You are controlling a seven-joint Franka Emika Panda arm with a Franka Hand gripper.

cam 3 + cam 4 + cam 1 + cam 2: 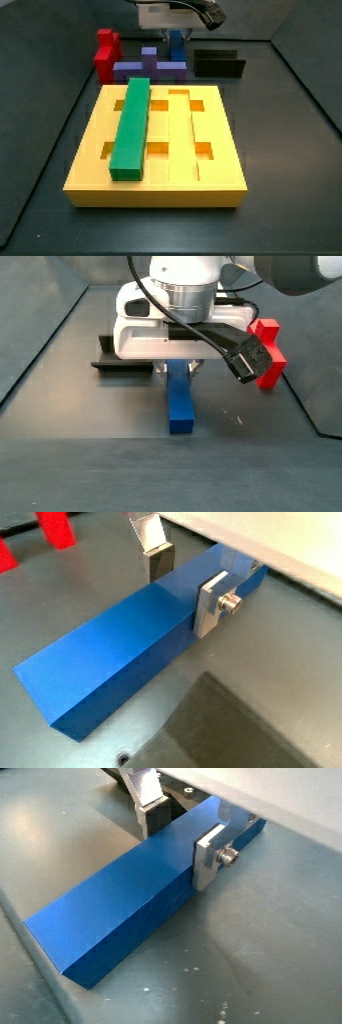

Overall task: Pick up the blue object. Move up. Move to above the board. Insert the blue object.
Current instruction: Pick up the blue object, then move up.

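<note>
The blue object (114,652) is a long plain blue bar lying on the dark floor; it also shows in a wrist view (120,913) and in both side views (174,46) (181,406). My gripper (183,600) straddles the middle of it, with one finger (214,607) flat against its near side and the other finger (158,560) at its far edge. The gripper is shut on the bar, which rests on the floor. The yellow board (94,178) lies apart from it, nearer the side camera, with a green bar (131,125) in one groove.
A purple block (140,70) lies between the board and the blue bar. A red block (104,52) stands beside it and shows again in a side view (267,351). The dark fixture (218,63) stands close behind the gripper.
</note>
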